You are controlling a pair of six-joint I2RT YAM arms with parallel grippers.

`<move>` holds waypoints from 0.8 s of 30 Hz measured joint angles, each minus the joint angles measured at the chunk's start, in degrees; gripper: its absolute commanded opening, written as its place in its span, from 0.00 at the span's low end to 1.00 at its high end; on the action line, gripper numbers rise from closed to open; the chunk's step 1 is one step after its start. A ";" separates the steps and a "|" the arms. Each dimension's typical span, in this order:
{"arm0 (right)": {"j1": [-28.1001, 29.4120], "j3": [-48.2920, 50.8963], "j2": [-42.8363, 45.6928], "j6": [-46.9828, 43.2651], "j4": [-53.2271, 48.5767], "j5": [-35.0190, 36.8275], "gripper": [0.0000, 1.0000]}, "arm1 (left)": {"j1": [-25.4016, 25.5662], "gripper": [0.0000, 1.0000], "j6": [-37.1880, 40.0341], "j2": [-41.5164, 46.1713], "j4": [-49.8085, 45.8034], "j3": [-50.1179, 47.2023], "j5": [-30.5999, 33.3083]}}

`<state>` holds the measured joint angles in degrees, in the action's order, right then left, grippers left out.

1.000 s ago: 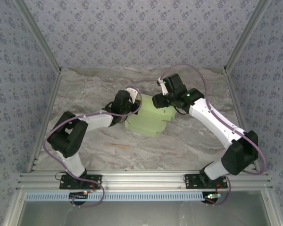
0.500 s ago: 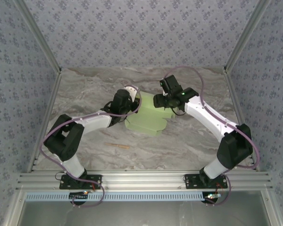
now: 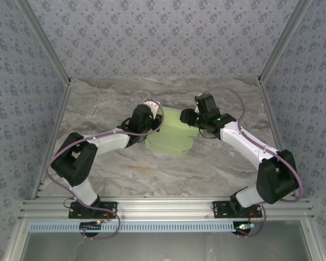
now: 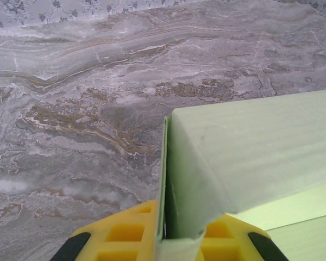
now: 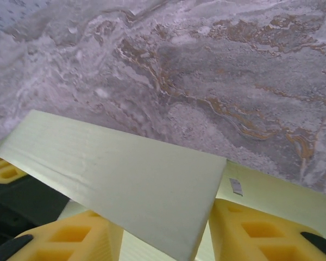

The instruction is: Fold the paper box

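- A thin tan stick lies on the marble table, nearest the arm bases.
- Farther back, the pale green paper box sits mid-table between both grippers, partly folded, well apart from the stick.
- The left gripper has its yellow fingers clenched on the box's thin upright edge.
- A tilted flap lies between the right gripper fingers; whether they pinch it, I cannot tell.
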<state>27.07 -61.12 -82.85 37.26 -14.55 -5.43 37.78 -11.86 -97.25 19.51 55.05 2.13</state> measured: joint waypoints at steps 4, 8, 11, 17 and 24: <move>-0.37 1.99 0.28 2.95 3.85 -1.07 0.40 | 0.00 0.00 -0.20 -0.04 -0.04 0.00 0.46; -0.59 2.38 0.28 4.35 6.19 -2.14 0.43 | -0.04 0.00 -0.46 -0.04 0.00 0.00 0.94; -0.59 2.38 0.28 4.04 6.47 -2.84 0.48 | -0.17 0.00 -0.83 -0.04 0.00 0.02 1.33; -0.46 1.68 0.66 -2.84 1.18 -1.73 0.55 | -0.11 0.00 -1.31 -0.04 -0.20 0.20 2.05; 0.79 1.62 7.15 -13.79 -7.52 -0.72 0.62 | -0.90 0.00 -3.23 -0.04 -0.52 0.17 2.16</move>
<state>27.86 -59.51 -75.70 23.46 -22.06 -6.15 36.88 -15.09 -97.30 18.98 55.22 4.29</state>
